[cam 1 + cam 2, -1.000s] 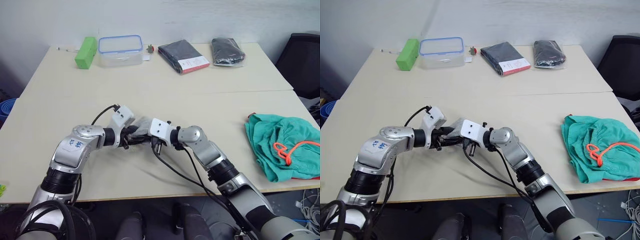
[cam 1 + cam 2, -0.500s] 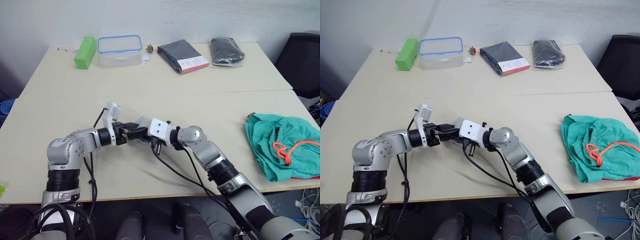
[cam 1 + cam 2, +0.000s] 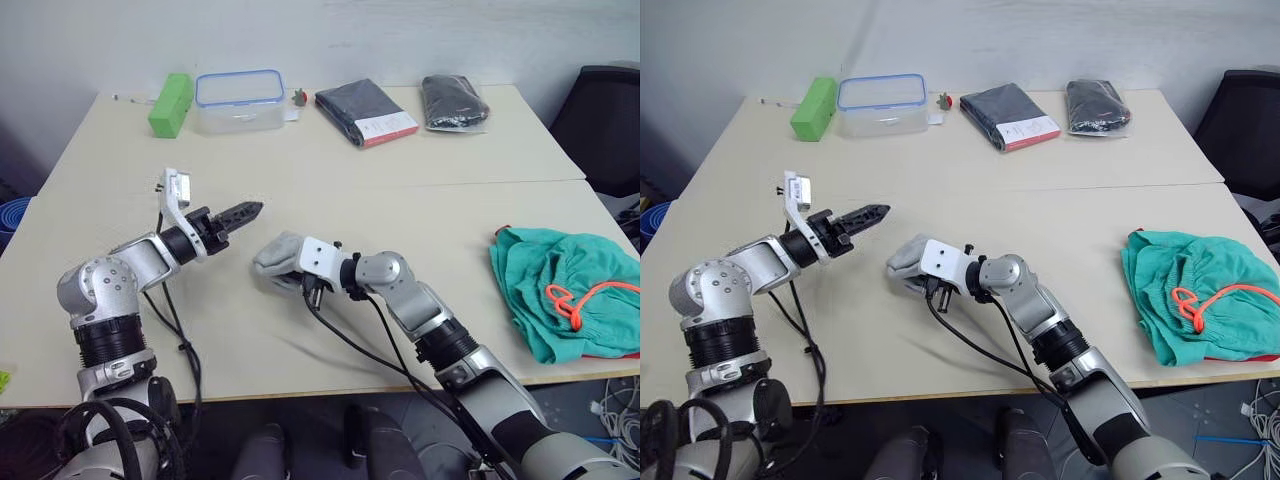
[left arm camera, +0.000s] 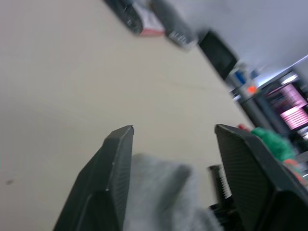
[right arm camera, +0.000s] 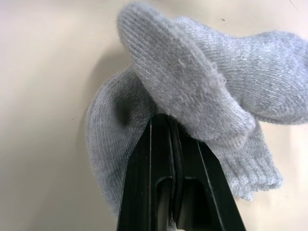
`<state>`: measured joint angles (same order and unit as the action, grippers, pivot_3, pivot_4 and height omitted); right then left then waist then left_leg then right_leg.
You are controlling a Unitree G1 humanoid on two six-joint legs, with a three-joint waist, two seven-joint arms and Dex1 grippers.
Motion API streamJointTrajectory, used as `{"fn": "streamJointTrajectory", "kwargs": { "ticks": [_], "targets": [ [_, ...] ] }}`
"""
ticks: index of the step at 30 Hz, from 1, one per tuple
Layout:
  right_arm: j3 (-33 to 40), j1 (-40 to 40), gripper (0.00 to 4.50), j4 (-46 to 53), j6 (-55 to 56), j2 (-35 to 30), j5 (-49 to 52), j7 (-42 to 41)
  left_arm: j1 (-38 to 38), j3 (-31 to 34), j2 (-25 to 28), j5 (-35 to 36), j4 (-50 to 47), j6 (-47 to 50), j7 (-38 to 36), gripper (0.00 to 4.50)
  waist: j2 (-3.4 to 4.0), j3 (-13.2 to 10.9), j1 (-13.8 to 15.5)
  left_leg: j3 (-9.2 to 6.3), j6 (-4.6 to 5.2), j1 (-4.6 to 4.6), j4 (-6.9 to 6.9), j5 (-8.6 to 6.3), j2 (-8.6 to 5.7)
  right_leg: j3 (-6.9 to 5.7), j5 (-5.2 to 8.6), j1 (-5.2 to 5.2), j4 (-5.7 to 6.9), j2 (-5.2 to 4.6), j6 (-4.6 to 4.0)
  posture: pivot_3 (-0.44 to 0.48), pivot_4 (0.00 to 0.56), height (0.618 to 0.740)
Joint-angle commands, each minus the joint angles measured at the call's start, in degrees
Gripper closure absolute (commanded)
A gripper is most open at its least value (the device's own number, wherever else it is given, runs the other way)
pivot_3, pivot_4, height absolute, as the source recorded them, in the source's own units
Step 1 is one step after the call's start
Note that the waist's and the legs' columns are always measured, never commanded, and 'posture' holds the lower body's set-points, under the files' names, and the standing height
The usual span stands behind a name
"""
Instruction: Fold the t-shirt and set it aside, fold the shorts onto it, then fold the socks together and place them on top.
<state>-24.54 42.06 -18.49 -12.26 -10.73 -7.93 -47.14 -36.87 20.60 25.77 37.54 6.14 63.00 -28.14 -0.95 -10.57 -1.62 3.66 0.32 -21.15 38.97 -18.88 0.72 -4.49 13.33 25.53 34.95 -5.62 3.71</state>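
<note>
Right gripper (image 3: 283,262) clamped on grey socks (image 5: 192,91), bundle resting on table (image 3: 330,180) near front-centre; 2 fingers pressed together into folded fabric. Left gripper (image 3: 250,209) spread apart, empty, raised above table just left of socks, not touching. Teal shorts (image 3: 565,290) with orange drawstring (image 3: 580,298) heaped at table's right edge, well apart from socks
</note>
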Motion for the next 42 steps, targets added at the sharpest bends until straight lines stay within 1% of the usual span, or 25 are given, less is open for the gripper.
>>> {"fn": "streamJointTrajectory", "kwargs": {
  "ticks": [1,2,5,6,13,15,18,22,24,27,30,34,38,41,42],
  "targets": [
    [-0.38,-0.5,4.5,-0.37,-0.33,-0.87,-0.9,-0.09,1.04,-9.45,3.15,-6.13,-0.23,-8.61,-5.9,2.9,0.0,0.0,0.01,0.0,0.0,0.0,0.0,0.0,0.0,-0.01,0.0,0.0,-0.01,0.0,0.0,0.0,0.15,0.74],
    [-0.37,-0.52,4.5,-0.32,-0.37,-0.88,-0.89,-0.07,1.21,-11.99,3.96,-7.81,0.05,-10.9,-7.4,3.24,0.0,0.0,0.02,0.0,0.0,0.0,0.0,0.0,0.0,0.0,0.0,0.0,-0.04,-0.01,0.0,0.0,0.15,0.74],
    [-0.36,-0.62,4.5,-0.09,-0.5,-0.94,-0.88,-0.07,1.22,-16.25,5.05,-10.76,1.2,-14.95,-10.06,4.24,0.0,0.0,-0.01,-0.01,-0.01,-0.01,-0.01,0.0,0.01,0.01,0.0,0.01,-0.21,-0.02,-0.01,0.0,0.15,0.74],
    [-0.34,-0.69,4.5,0.04,-0.57,-0.98,-0.87,-0.05,1.15,-17.65,5.26,-11.68,1.35,-15.78,-10.77,4.46,0.0,0.0,-0.03,-0.01,0.0,-0.01,-0.03,0.0,0.01,0.01,0.01,0.01,-0.23,-0.02,-0.01,0.0,0.15,0.74],
    [0.0,-1.09,4.5,0.73,-1.06,-1.37,-0.87,0.24,2.59,-23.36,6.23,-15.58,-0.23,-19.5,-14.6,4.46,0.0,0.0,-0.01,-0.01,0.03,-0.02,-0.05,-0.02,0.02,0.02,0.01,0.02,-0.22,-0.04,-0.01,0.0,0.15,0.74],
    [0.51,-1.59,4.5,1.87,-1.2,-2.46,-1.13,0.5,3.79,-25.08,6.71,-17.57,-0.27,-21.26,-15.01,4.46,0.01,0.0,0.0,-0.01,0.05,-0.02,-0.05,-0.03,0.02,0.02,0.01,0.02,-0.23,-0.04,-0.01,0.0,0.15,0.74],
    [2.26,-2.93,4.5,6.42,-3.27,-5.17,-0.21,-0.18,4.82,-26.75,6.6,-19.75,-0.01,-23.16,-14.85,4.46,0.01,-0.01,0.25,-0.02,0.11,-0.04,-0.04,-0.06,0.02,0.01,0.01,0.02,-0.24,-0.09,-0.01,0.0,0.15,0.74],
    [5.35,-3.93,4.5,15.81,-9.5,-9.6,3.17,-3.09,5.3,-28.05,5.7,-21.4,0.32,-25.14,-14.7,4.46,0.01,-0.01,0.32,0.0,0.39,-0.07,-0.01,-0.2,-0.02,0.02,0.0,0.0,-0.38,-0.16,-0.01,0.0,0.15,0.74],
    [7.18,-2.86,4.5,18.78,-13.2,-9.91,5.28,-3.34,5.4,-28.38,5.22,-21.79,-0.12,-25.49,-14.66,4.46,0.03,-0.02,0.26,-0.01,0.47,-0.06,-0.02,-0.24,-0.01,0.0,0.0,0.0,-0.38,-0.15,-0.01,0.0,0.15,0.74],
    [7.97,0.03,4.5,20.06,-16.67,-7.99,6.79,-2.44,5.38,-28.43,4.37,-21.84,-0.98,-25.04,-14.49,4.46,0.07,-0.04,-0.08,-0.01,0.49,-0.03,-0.03,-0.25,0.04,-0.01,0.01,0.02,-0.33,-0.1,-0.01,0.0,0.15,0.74],
    [7.08,3.39,4.5,18.19,-18.69,-3.45,8.03,-0.83,5.79,-28.91,3.97,-22.52,-1.97,-25.17,-14.74,4.46,0.08,-0.04,-0.02,-0.01,0.45,0.0,-0.05,-0.25,0.1,-0.03,0.04,0.04,-0.25,-0.02,-0.07,0.0,0.15,0.74],
    [2.64,6.83,4.5,10.43,-15.34,1.12,5.01,0.9,6.57,-28.51,3.74,-22.38,-3.29,-24.45,-14.84,4.46,0.08,-0.04,-0.02,-0.01,0.41,-0.02,-0.08,-0.23,0.1,-0.05,0.05,0.06,-0.22,-0.02,-0.09,0.0,0.15,0.74],
    [-1.41,8.0,4.5,2.61,-10.94,1.59,1.27,2.1,7.73,-27.86,4.21,-22.18,-4.77,-23.95,-14.95,4.46,0.08,-0.05,0.13,-0.02,0.42,-0.11,-0.05,-0.23,0.05,-0.07,0.04,0.03,-0.23,-0.1,-0.07,0.0,0.15,0.74],
    [-3.04,7.13,4.5,1.56,-9.4,0.4,-0.28,1.05,8.63,-27.05,4.84,-22.06,-5.92,-23.42,-14.83,4.46,0.06,-0.04,-0.08,0.03,0.4,-0.13,-0.04,-0.25,0.0,-0.02,0.03,0.01,-0.34,-0.15,-0.05,0.0,0.15,0.74],
    [-3.03,6.33,4.5,2.81,-9.74,-0.09,-0.04,0.4,9.06,-26.57,5.24,-22.01,-6.18,-23.33,-14.83,4.46,0.06,-0.04,-0.08,0.04,0.4,-0.15,-0.06,-0.26,0.0,-0.01,0.03,0.02,-0.38,-0.15,-0.05,0.0,0.15,0.74]
  ]
}}
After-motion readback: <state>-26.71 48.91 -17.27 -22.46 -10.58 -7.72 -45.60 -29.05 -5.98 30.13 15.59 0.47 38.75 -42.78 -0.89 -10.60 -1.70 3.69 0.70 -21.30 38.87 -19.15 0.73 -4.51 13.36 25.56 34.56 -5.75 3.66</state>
